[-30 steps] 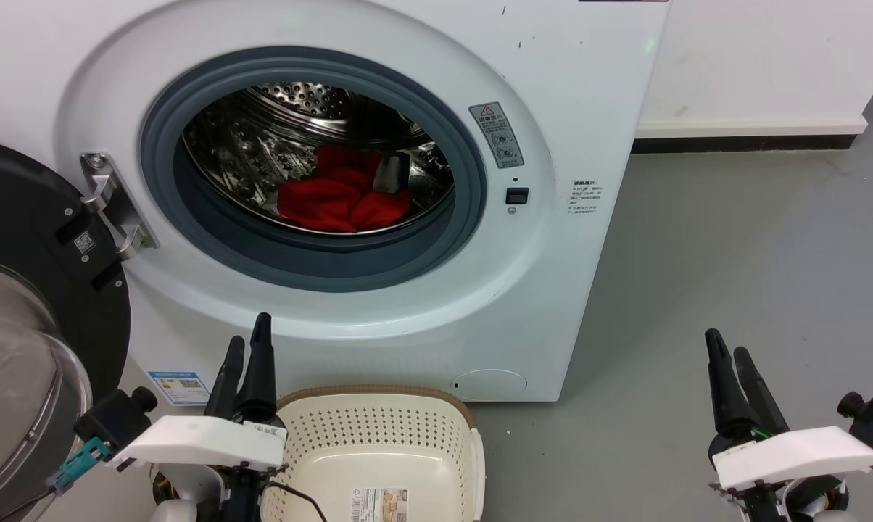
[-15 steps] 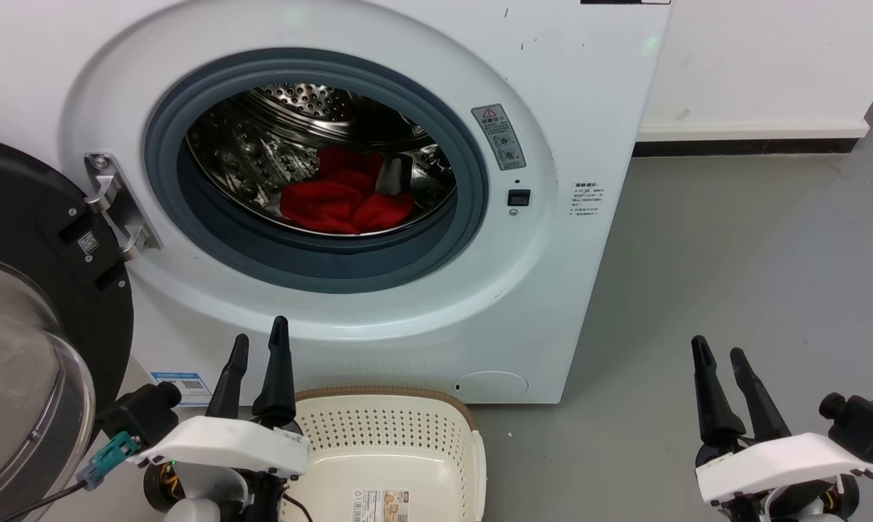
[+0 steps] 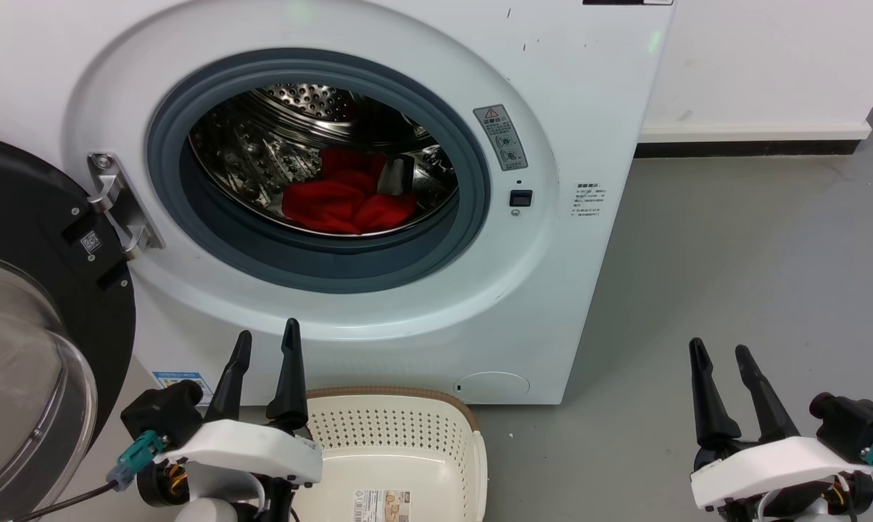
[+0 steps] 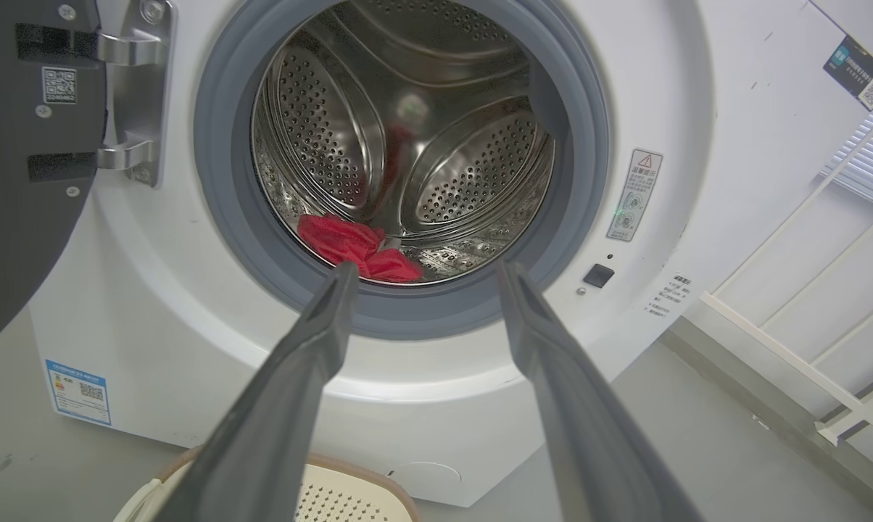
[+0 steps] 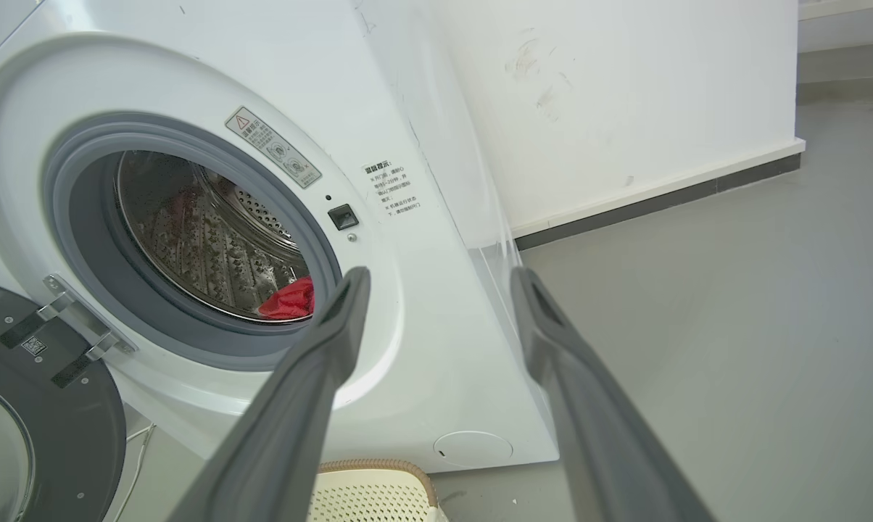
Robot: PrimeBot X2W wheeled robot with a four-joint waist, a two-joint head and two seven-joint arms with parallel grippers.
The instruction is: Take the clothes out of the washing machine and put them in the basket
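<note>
The white washing machine (image 3: pixel 567 94) stands with its black-framed door (image 3: pixel 38 290) swung open to the left. Red clothes (image 3: pixel 346 199) lie in a heap at the bottom of the steel drum, and red clothes (image 4: pixel 353 246) also show past the fingers in the left wrist view. On the floor below the porthole stands the cream basket (image 3: pixel 400 449), brown-rimmed, with nothing in it. My left gripper (image 3: pixel 266 346) is open at the basket's left rim, fingers pointing up at the machine. My right gripper (image 3: pixel 719 355) is open over bare floor to the right.
Grey floor (image 3: pixel 734 254) stretches right of the machine to a white wall with a dark skirting (image 3: pixel 741 145). A white railing (image 4: pixel 806 319) shows at the right in the left wrist view. The open door takes up the space at the left.
Both grippers stayed open. The left gripper shifted slightly right toward the basket; the right one moved a little left. The clothes have not moved.
</note>
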